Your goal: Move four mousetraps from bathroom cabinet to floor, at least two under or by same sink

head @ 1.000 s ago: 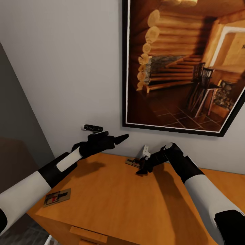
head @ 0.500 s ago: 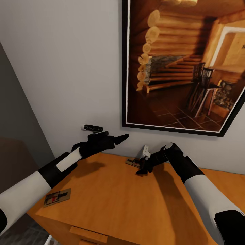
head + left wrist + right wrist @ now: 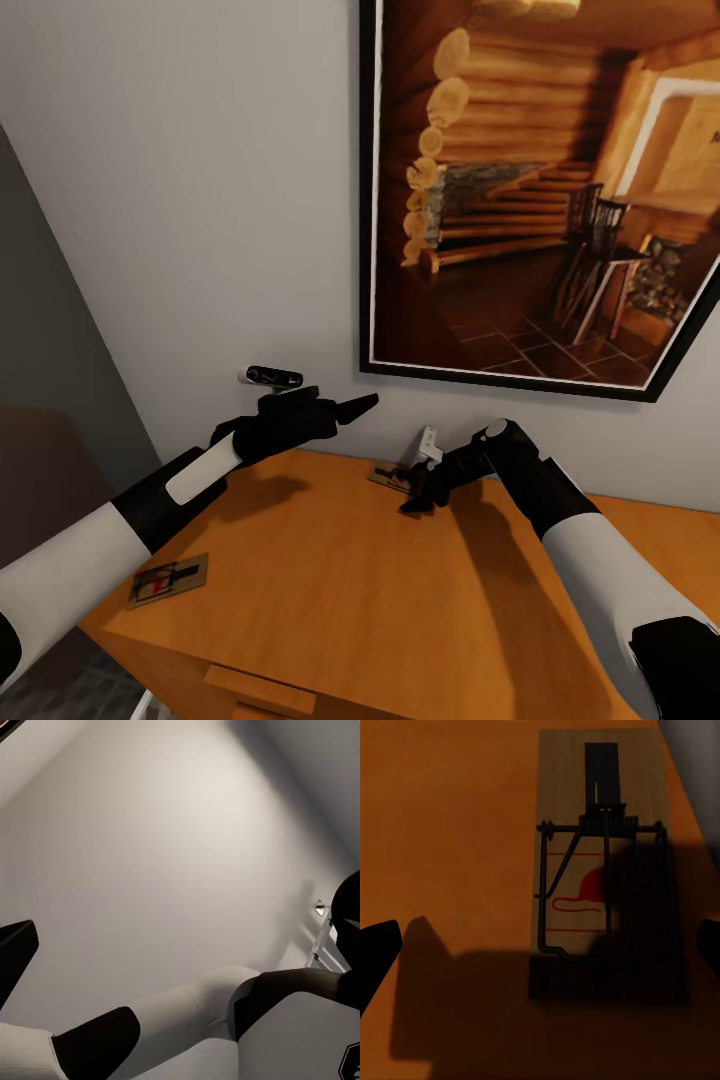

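Nothing has changed across the last second: head view is identical, both arms sit frozen, no mousetrap has shifted. So this reads as a pause just before a grasp, not progress.

Right gripper (image 3: 415, 497) hangs low over the cabinet (image 3: 330, 600) top, near the back wall, right above a mousetrap (image 3: 388, 477) lying flat at about 12 o'clock on the top. In the right wrist view that mousetrap (image 3: 604, 862) is flat on the orange wood, wire bar and red mark visible, half in the arm's shadow. The two fingertips (image 3: 375, 952) show at opposite edges of that view, well apart, with the board between them and not touched: the jaws stand wide, holding nothing.

Left gripper (image 3: 340, 408) is raised above the cabinet top at roughly 10 o'clock, pointing right, along the back wall. Two dark fingertips show at opposite edges of the left wrist view, well apart, so it is spread open. It carries nothing visible.

A second mousetrap (image 3: 168, 580) lies flat near the front left corner of the top, about 8 o'clock, untouched. The other two are not made out here. A framed picture (image 3: 540, 190) of a log interior hangs on the wall above.

Judgement: task is early, no trap on the floor from what shows. Next move likely needs the right gripper to descend and close on the board edges; the flat thin board may be hard to pinch.
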